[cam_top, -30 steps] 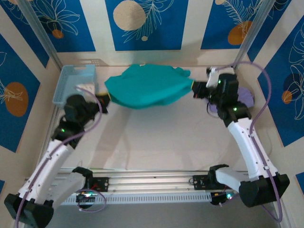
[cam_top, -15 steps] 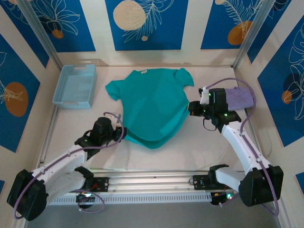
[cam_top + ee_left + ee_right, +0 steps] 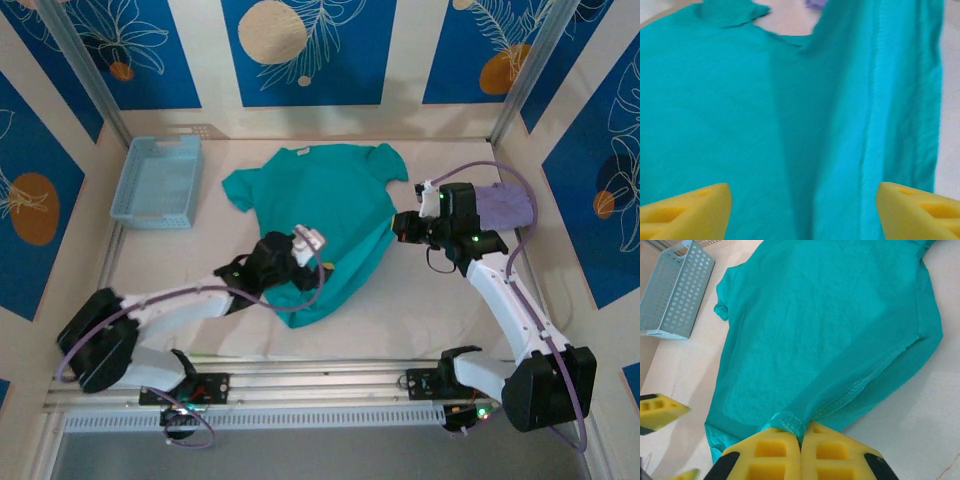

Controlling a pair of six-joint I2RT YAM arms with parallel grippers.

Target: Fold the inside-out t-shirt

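From above, find the inside-out t-shirt [image 3: 320, 205] spread flat mid-bench [image 3: 420, 300], between the blue basket [image 3: 160, 180] and the lavender garment [image 3: 505, 205]. Read its long axis as running far to near: collar toward the back wall, hem toward the arm bases, one sleeve out to each side. Note the right pincer [image 3: 398, 230] at the shirt's right edge and the left pincer [image 3: 315, 250] over the lower left of the body.

Through the left wrist, see the left pincer [image 3: 805, 210] spread wide above teal cloth, holding nothing. Probably best to bring it down on the shirt's edge rather than mid-panel, and to pinch both layers before lifting.

Through the right wrist, see the right pincer [image 3: 801, 440] closed tight on the stitched edge. Hold that grip firm. Once both sides are gripped, lift to matching heights and carry across evenly, keeping the cloth taut enough to avoid dragging wrinkles into the fold.
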